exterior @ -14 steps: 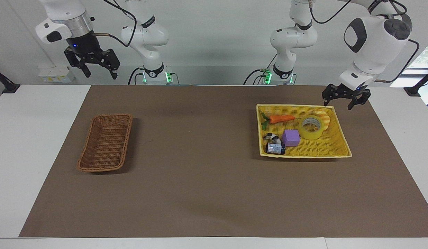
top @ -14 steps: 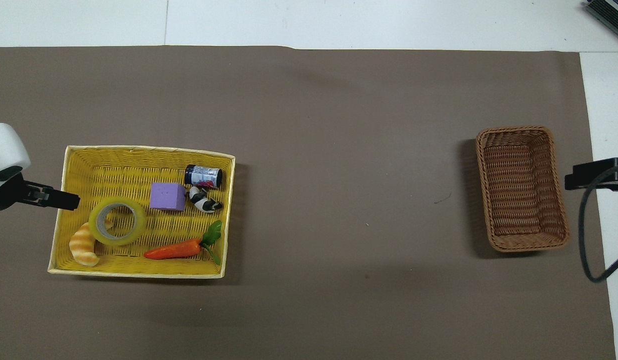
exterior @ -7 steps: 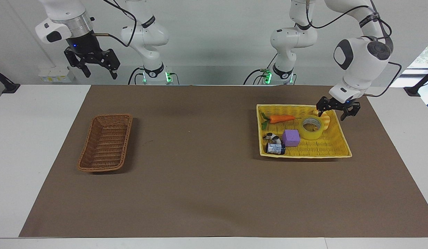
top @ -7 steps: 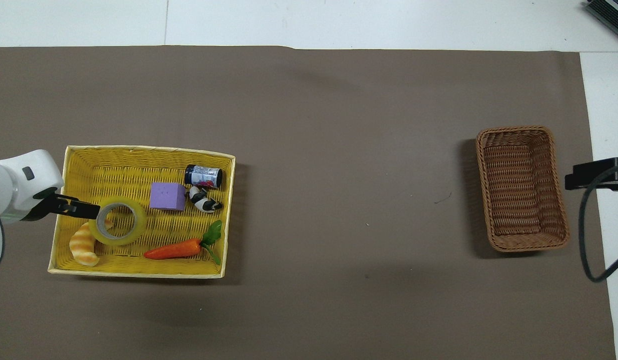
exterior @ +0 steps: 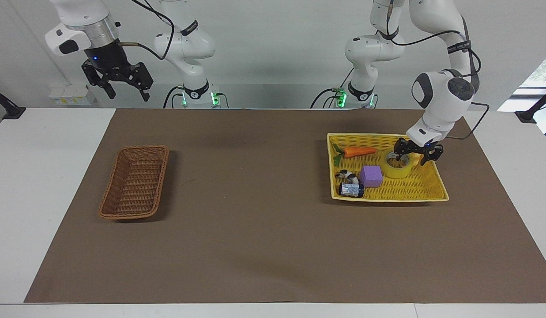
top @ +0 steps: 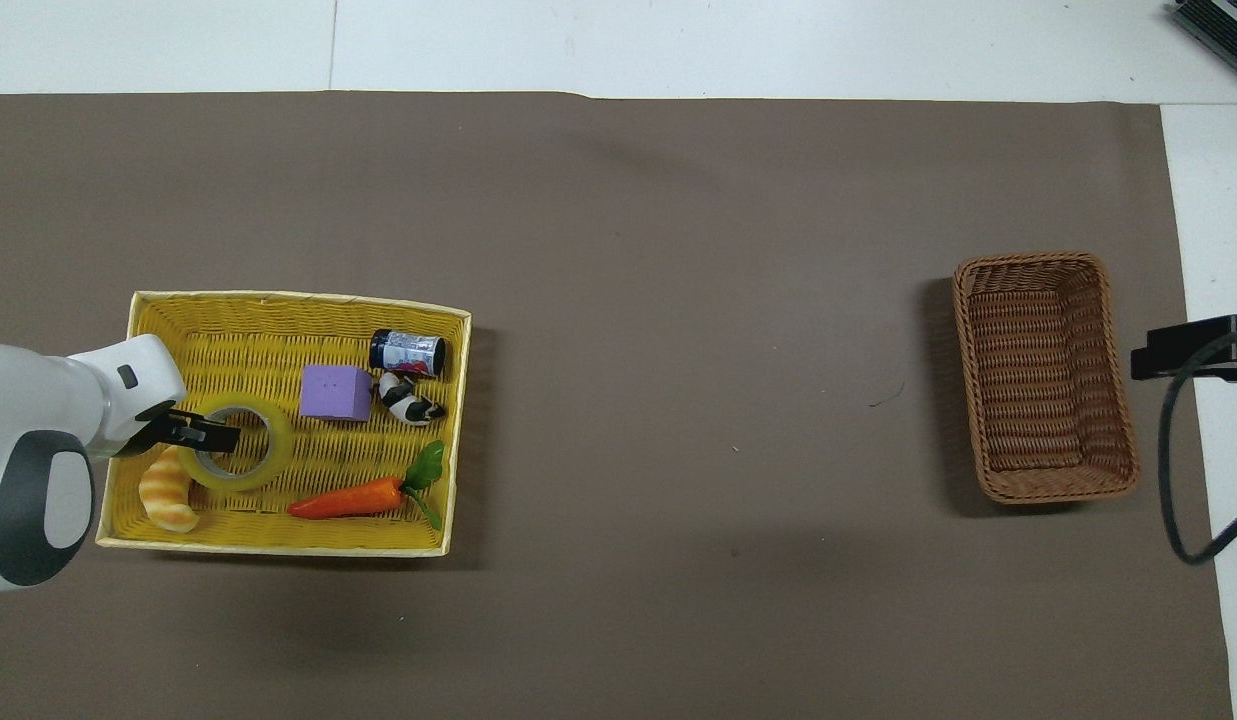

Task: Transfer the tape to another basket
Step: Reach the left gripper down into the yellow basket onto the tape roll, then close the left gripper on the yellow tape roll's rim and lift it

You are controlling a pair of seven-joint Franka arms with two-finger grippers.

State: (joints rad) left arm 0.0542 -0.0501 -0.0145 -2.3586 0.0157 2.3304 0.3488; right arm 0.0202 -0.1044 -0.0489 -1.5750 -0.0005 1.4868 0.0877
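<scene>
Toward the left arm's end of the table, a flat yellow woven tray (exterior: 434, 187) holds the tape (exterior: 397, 168), a translucent yellow ring lying flat, with a striped croissant toy (top: 168, 492) touching it, a purple block (exterior: 371, 176), a plastic carrot (exterior: 357, 151), a small dark can (exterior: 351, 190) on its side and a black-and-white figure (top: 408, 399) too small to identify. The left gripper (exterior: 417, 154) hangs spread wide over the tape's rim, one finger above the core hole; contact is unclear. Toward the right arm's end sits the basket (exterior: 135, 182), oblong brown wicker with nothing in it. The right gripper (exterior: 125, 90) waits open, raised near its base, mostly cut off in the overhead view.
</scene>
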